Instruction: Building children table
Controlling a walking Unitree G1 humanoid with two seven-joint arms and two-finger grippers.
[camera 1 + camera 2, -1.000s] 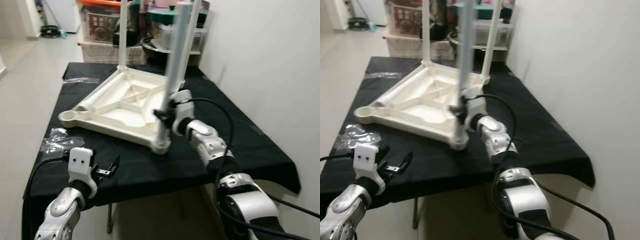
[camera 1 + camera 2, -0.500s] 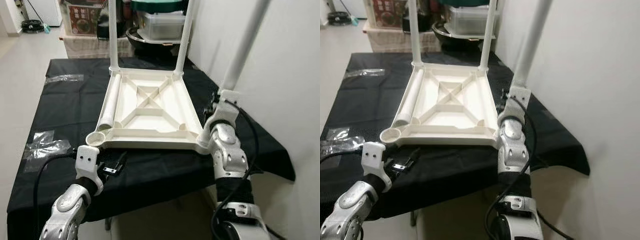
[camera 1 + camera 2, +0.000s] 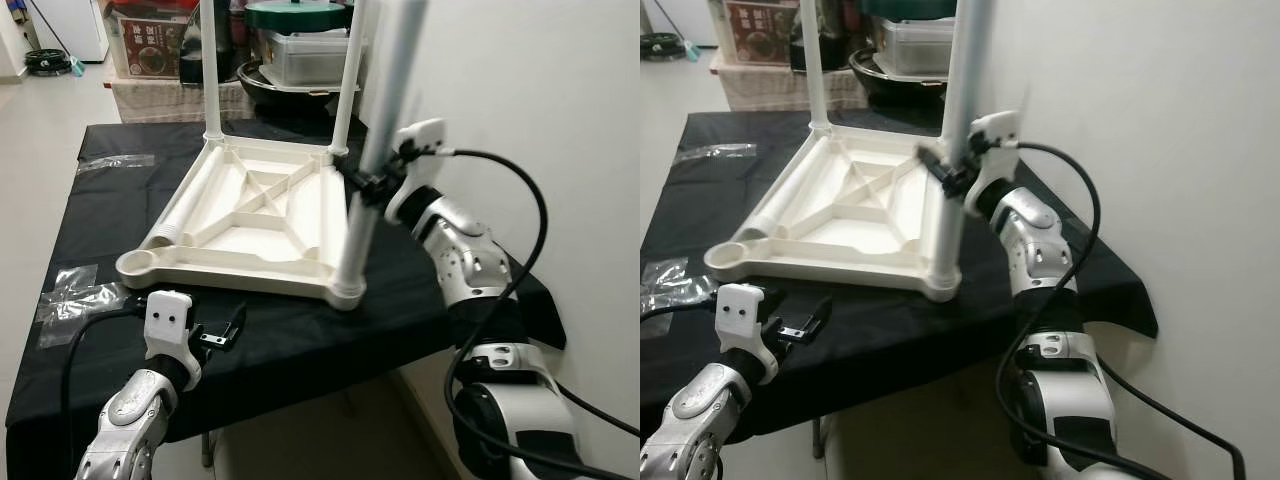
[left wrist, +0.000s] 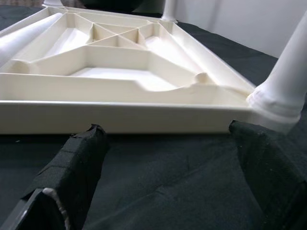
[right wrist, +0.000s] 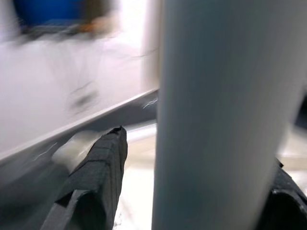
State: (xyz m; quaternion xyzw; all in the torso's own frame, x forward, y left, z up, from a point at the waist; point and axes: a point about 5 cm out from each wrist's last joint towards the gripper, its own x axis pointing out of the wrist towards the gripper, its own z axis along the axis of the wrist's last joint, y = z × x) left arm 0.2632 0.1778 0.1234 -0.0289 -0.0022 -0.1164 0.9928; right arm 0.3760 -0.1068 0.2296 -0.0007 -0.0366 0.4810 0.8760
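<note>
The right pincer [image 3: 372, 186] was open around the tall leg [image 3: 372, 170] standing straight up in the near right corner of the upside-down tabletop [image 3: 250, 215], while the left pincer [image 3: 222, 333], fingers apart, waited near the empty near left socket [image 3: 138, 263].

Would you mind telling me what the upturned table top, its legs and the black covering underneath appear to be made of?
The table top looks like moulded plastic, cream and slightly glossy: it has cast ribs and rounded corner sockets. The leg between the right gripper's open fingers looks like matching smooth plastic tubing, though painted metal cannot be excluded. The black covering seems to be matte woven cloth: it drapes over the edge, and its weave shows in the left wrist view.
</note>
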